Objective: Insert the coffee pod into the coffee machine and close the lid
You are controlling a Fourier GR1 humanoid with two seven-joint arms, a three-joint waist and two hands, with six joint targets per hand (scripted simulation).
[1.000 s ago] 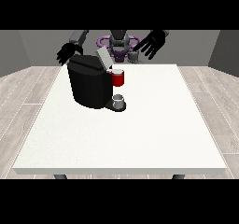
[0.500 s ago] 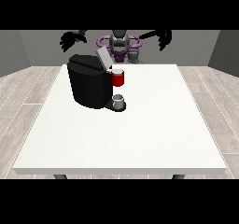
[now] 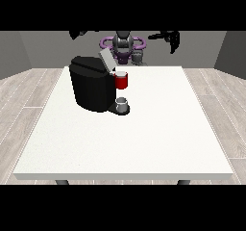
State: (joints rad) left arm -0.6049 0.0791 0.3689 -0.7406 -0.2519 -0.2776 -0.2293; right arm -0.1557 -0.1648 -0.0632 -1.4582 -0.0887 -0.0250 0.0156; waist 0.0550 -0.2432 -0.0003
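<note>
The black coffee machine (image 3: 91,88) stands on the left half of the white table (image 3: 144,138). Its grey lid (image 3: 106,59) is tilted up and open. On its front is a red pod holder (image 3: 122,81), with a grey cup (image 3: 123,103) on the drip tray below. A small grey shape at the table's far edge is part of the robot's own body. The hand at the view's right (image 3: 171,37) is raised high, fingers hanging relaxed and holding nothing. The hand at the view's left (image 3: 79,33) is raised too, partly cut off at the top.
The robot's torso (image 3: 123,43), with purple shoulder rings, is behind the table's far edge. Both arms are spread wide above the table, away from the machine. Wood floor surrounds the table.
Both hands have risen, and the one at the view's right has swung outward, away from the machine and the table's far edge. The machine, lid and cup have not moved.
</note>
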